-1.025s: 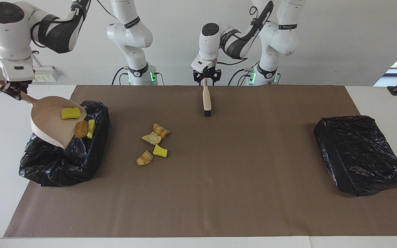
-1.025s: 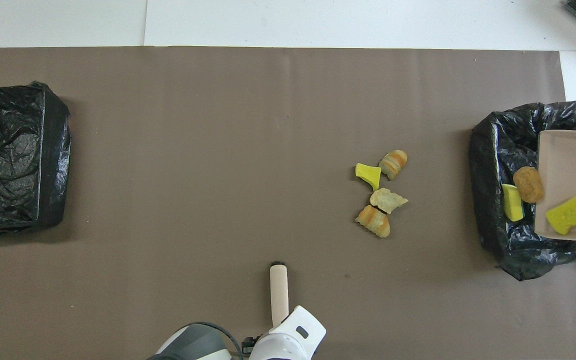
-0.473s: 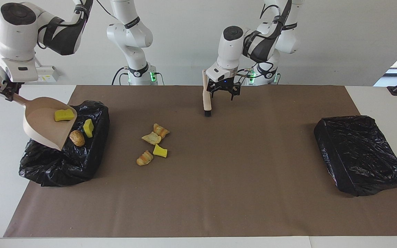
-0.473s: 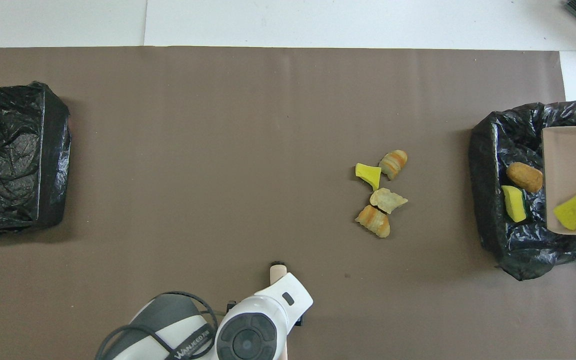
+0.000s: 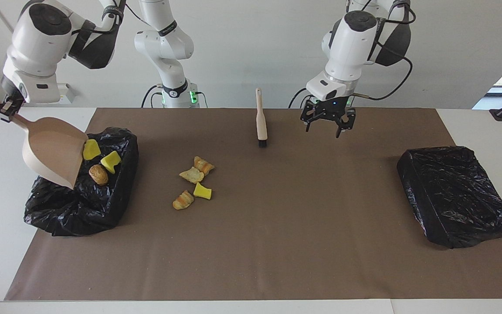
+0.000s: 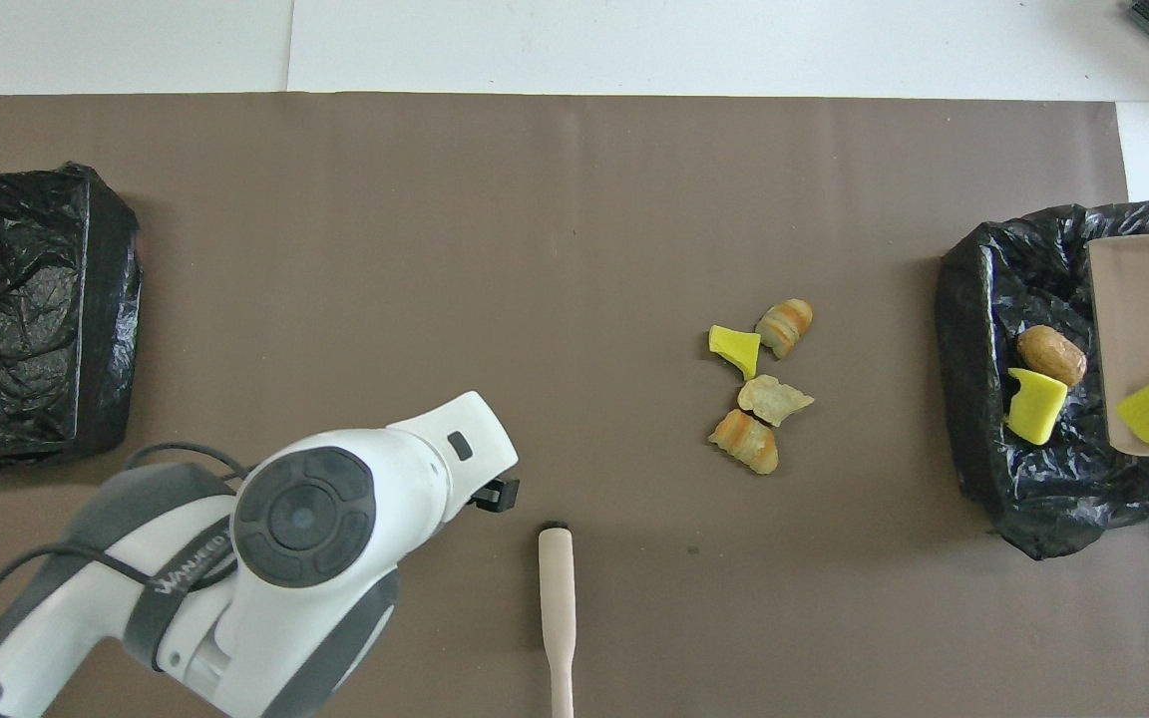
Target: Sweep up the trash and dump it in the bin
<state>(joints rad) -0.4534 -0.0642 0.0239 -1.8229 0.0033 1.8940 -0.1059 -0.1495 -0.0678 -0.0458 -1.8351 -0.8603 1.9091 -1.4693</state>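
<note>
Lab; papered table; mounted arms

Three trash bits in bin (four outside)

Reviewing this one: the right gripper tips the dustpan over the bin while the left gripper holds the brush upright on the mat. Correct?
Not quite. The left gripper is open and apart from the brush, which stands alone, as the facing view shows. The right gripper does tip the dustpan over the bin.
</note>
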